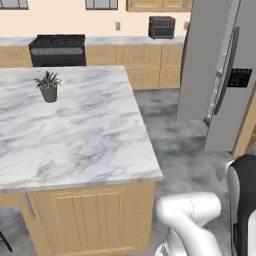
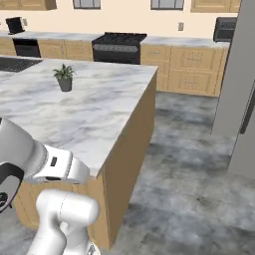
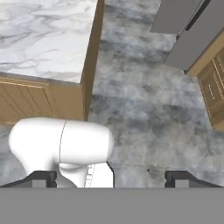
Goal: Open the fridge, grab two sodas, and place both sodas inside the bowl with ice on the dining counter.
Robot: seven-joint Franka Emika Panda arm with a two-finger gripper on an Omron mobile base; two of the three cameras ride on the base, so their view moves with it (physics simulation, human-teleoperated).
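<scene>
The grey fridge (image 1: 202, 65) stands at the right, with a long curved black handle (image 1: 227, 70). A thin strip of pale interior shows between its doors. The fridge (image 2: 244, 74) is also at the right edge of the right base view, and the fridge (image 3: 188, 26) is at the hand view's top right. The marble-topped dining counter (image 1: 75, 130) lies to the left, and the counter (image 2: 74, 104) has a black sink (image 2: 15, 62) at its far end. My gripper (image 3: 111, 179) is open, its fingertips (image 3: 43, 178) wide apart, pointing down at the grey floor between counter and fridge, holding nothing. The sodas and the bowl are out of view.
A small potted plant (image 1: 48, 87) stands on the counter. A black stove (image 1: 57, 50) and a microwave (image 1: 161, 27) line the back wall counters. A wood cabinet (image 3: 214, 87) stands beside the fridge. Grey floor (image 1: 180, 150) lies open between island and fridge.
</scene>
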